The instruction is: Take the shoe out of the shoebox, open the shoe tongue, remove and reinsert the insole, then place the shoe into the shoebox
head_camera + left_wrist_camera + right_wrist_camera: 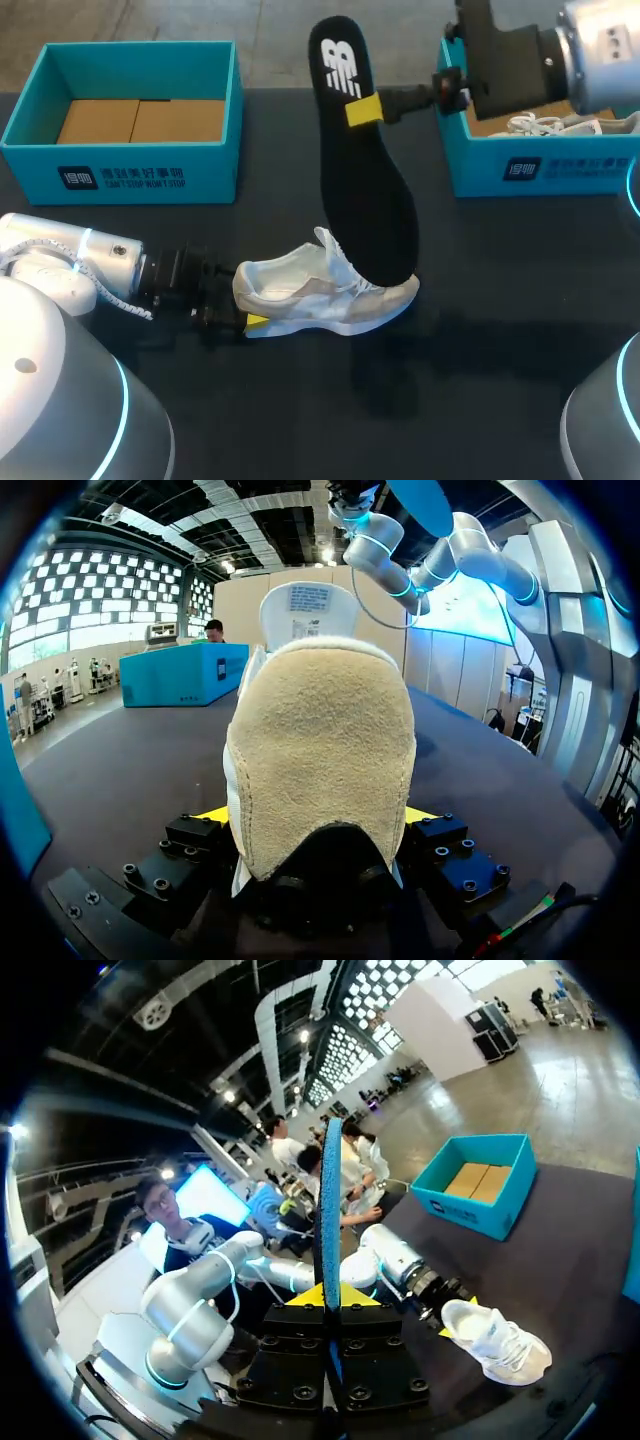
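- Head view: the white shoe (330, 295) stands on its sole on the dark table (500, 380), well apart from both teal boxes, with its heel toward my left arm.
- My left gripper (246, 300) is pinching the shoe's heel from both sides. The left wrist view shows the suede heel filling the gap, with a yellow tip at each flank.
- My right gripper (360, 110) is clamped on the black insole (368, 190) near its heel end. It holds the insole steeply upright (seen edge-on in its own wrist view), toe end in the air well above the shoe.
- That toe end is not inside the opening; it only overlaps the lace area in the head view.
- As I judge it, the step in hand is the insole work: the insole is out of the shoe, so reinsertion comes next.
- The next move calls for a steady heel hold. The insole's toe should be aimed under the tongue, and the insole tipped flatter as it slides forward so it does not buckle.
- The left shoebox (120, 180) shows only its cardboard floor, so the shoe could go back there afterwards. The right shoebox (480, 170) holds another white shoe.
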You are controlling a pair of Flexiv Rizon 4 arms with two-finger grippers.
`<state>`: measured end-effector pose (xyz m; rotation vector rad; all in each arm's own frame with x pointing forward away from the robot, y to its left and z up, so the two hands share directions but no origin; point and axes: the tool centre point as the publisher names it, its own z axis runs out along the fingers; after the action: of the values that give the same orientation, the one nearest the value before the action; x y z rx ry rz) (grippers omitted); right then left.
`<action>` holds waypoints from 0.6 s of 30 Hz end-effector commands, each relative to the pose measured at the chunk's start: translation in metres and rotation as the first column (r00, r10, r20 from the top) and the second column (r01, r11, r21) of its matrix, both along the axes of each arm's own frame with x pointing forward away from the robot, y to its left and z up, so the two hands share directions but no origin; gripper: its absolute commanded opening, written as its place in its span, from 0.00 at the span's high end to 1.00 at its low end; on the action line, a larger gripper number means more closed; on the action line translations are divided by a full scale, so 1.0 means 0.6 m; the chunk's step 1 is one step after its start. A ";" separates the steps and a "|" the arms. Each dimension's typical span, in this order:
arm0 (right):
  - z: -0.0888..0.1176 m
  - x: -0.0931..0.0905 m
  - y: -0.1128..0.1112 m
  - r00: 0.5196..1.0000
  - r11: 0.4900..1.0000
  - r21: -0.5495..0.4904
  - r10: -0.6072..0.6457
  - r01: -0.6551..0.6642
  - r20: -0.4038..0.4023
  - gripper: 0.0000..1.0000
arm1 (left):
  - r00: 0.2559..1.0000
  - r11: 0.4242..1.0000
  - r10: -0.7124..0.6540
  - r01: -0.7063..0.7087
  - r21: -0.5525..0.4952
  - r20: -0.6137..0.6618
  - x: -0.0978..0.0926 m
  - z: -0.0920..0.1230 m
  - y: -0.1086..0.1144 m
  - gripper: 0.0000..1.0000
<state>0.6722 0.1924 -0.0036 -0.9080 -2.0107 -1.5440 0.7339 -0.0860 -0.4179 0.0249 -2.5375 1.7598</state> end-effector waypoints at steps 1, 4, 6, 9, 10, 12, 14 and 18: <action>-0.020 -0.025 -0.026 1.000 0.999 0.030 -0.031 0.031 -0.006 1.00 | 1.000 1.000 0.000 0.000 0.000 0.000 0.000 -0.009 0.004 1.00; -0.019 -0.032 -0.031 0.999 0.999 0.037 -0.034 0.034 -0.012 1.00 | 1.000 1.000 0.000 0.000 0.000 0.000 0.000 -0.009 0.004 1.00; -0.018 -0.039 -0.033 0.999 0.997 0.060 -0.038 0.039 -0.015 1.00 | 1.000 1.000 0.000 0.000 0.000 0.000 0.000 -0.009 0.004 1.00; -0.021 -0.053 -0.036 0.999 0.997 0.073 -0.035 0.038 -0.033 1.00 | 1.000 1.000 0.000 0.000 0.000 0.000 0.000 -0.009 0.004 1.00; -0.022 -0.058 -0.036 0.999 0.997 0.076 -0.031 0.034 -0.043 1.00 | 1.000 1.000 0.000 0.000 0.000 0.000 0.000 -0.009 0.004 1.00; -0.023 -0.068 -0.037 0.998 0.995 0.093 -0.030 0.035 -0.053 1.00 | 1.000 1.000 0.000 0.000 0.000 0.000 0.000 -0.009 0.004 1.00; -0.025 -0.080 -0.040 0.997 0.996 0.085 -0.034 0.040 -0.068 1.00 | 1.000 1.000 0.000 0.000 0.000 0.000 0.000 -0.009 0.004 1.00; -0.022 -0.099 -0.043 0.995 0.995 0.081 -0.057 0.063 -0.079 1.00 | 1.000 1.000 0.000 0.000 0.000 0.000 0.000 -0.009 0.004 1.00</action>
<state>0.6283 0.1733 -0.0165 -0.9461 -1.8847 -1.5440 0.7339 -0.0860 -0.4180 0.0251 -2.5375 1.7598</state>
